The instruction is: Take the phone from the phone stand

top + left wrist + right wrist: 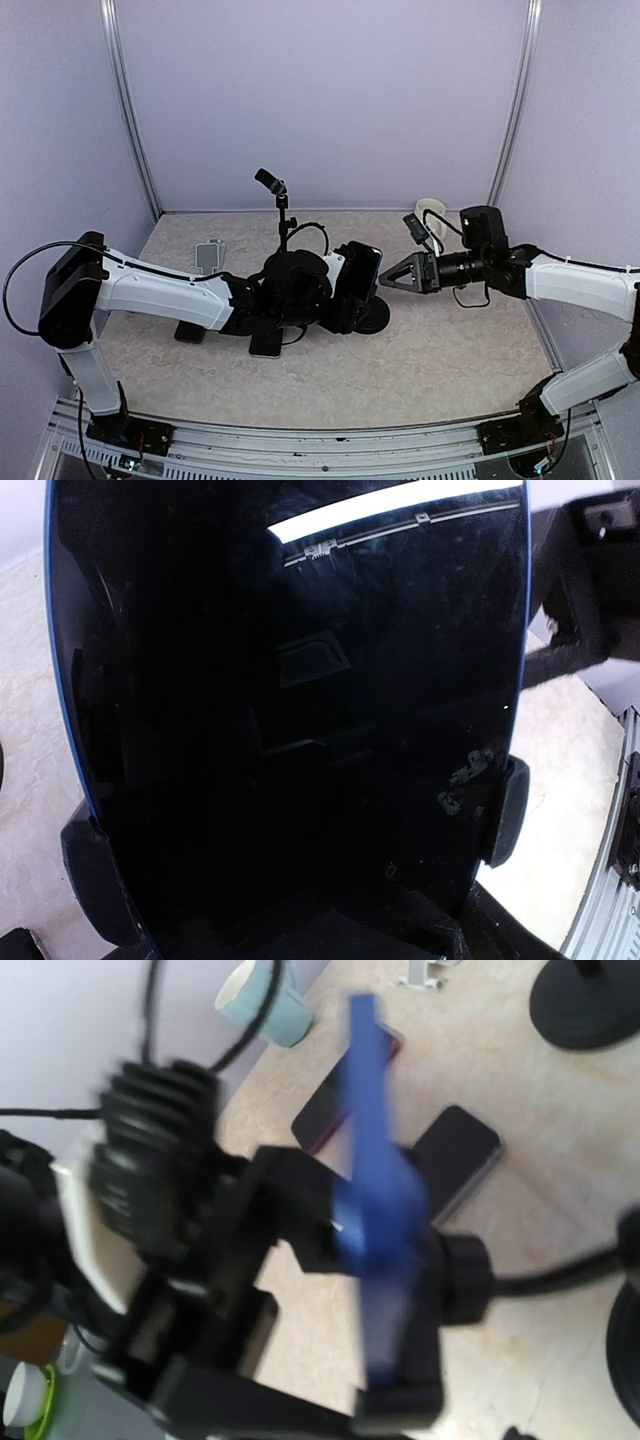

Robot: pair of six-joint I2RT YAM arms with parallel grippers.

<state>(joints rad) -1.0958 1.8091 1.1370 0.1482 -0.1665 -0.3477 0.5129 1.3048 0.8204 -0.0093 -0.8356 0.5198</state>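
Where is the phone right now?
Top view, centre table: the phone is held in the left hand, by the stand's round base, just left of the right hand.

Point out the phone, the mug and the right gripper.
phone point(290, 740), left wrist view, middle of its dark screen.
mug point(435, 222), top view, its white side.
right gripper point(384, 281), top view, between its fingertips.

left arm point(160, 290) stretched rightward | left gripper point(300, 840) clamped | right gripper point(385, 281) level, jaw gap unclear
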